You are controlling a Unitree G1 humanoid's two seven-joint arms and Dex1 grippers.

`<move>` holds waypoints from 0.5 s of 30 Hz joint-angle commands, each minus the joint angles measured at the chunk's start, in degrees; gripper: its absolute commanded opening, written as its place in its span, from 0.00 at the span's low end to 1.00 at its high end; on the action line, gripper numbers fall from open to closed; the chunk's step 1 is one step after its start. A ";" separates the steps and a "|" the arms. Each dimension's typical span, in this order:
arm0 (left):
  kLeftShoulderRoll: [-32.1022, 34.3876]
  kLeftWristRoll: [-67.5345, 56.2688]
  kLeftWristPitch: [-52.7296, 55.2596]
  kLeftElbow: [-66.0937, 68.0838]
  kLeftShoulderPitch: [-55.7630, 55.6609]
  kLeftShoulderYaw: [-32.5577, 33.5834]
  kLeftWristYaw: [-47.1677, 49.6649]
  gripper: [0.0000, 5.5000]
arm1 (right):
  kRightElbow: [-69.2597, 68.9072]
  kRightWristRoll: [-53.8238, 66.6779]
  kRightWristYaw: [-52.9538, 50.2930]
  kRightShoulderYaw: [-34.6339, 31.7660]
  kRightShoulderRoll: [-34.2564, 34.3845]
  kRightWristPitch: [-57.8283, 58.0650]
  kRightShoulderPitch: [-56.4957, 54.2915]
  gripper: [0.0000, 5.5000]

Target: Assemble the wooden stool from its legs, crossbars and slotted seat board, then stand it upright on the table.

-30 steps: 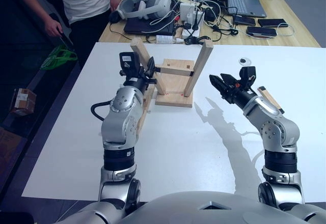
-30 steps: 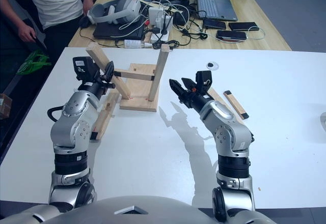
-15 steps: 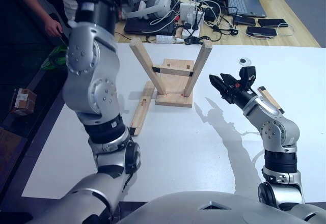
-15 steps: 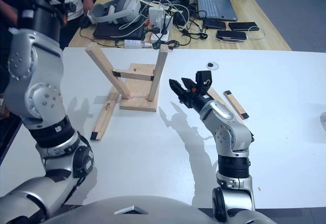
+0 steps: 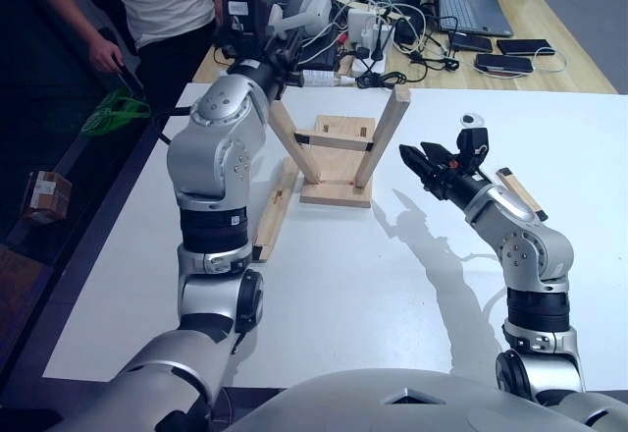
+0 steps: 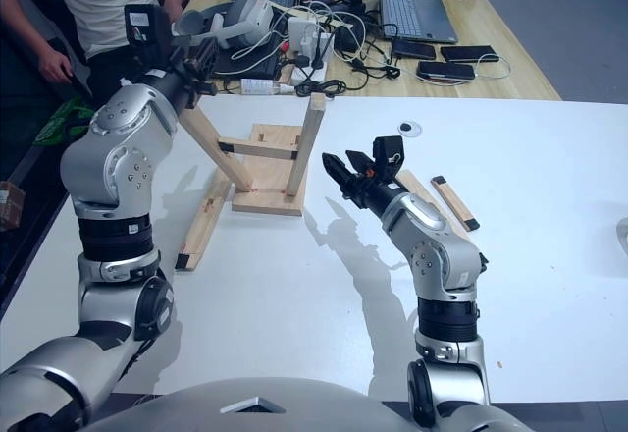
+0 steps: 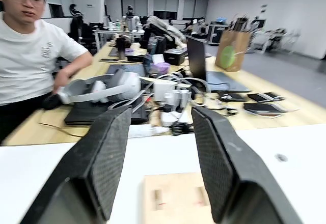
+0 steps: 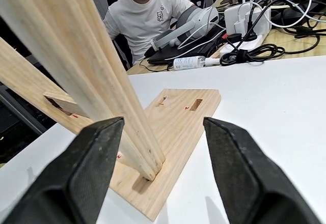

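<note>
Hovering with empty jaws spread, the left gripper (image 7: 160, 127) and right gripper (image 5: 414, 155) flank the half-built pale wooden stool (image 5: 339, 165) on the white tabletop (image 5: 324, 304).

Seat board (image 5: 339, 172) lies flat bearing two legs (image 5: 385, 133) with crossbar (image 5: 334, 138); spare leg (image 5: 272, 211) beside.

White table (image 5: 324, 285) with wooden stool parts lying on it.
The flat seat board (image 5: 339, 169) lies on the table just in front of the right gripper (image 5: 412, 152), out past its fingertips, and two legs (image 5: 383, 133) stand up in it. A long wooden piece (image 5: 273, 206) lies flat just beside the board, on the side away from the right gripper and down below the left gripper (image 7: 160, 117), which is high up. Two short wooden sticks (image 6: 454, 201) lie close together behind the right gripper, next to its arm. A small round white thing (image 6: 409, 129) sits near the table's far edge, a little past the right gripper.
</note>
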 commanded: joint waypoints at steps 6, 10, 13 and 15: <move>-1.12 -3.39 0.84 -3.85 -4.73 2.65 0.42 0.39 | -0.18 4.87 1.66 -6.40 -1.35 -0.86 -3.01 0.54; -3.44 -3.89 8.47 -6.45 1.00 -3.77 0.12 0.39 | -1.05 4.46 0.85 -5.22 -0.24 -0.29 -1.91 0.54; -7.43 -3.30 11.90 -6.20 5.03 -4.74 3.37 0.39 | -1.13 4.12 0.28 -4.66 0.13 -0.09 -1.49 0.54; -9.76 -2.76 14.05 -4.09 5.86 -0.99 7.54 0.39 | -0.83 3.88 -0.22 -4.73 -0.02 0.05 -1.67 0.54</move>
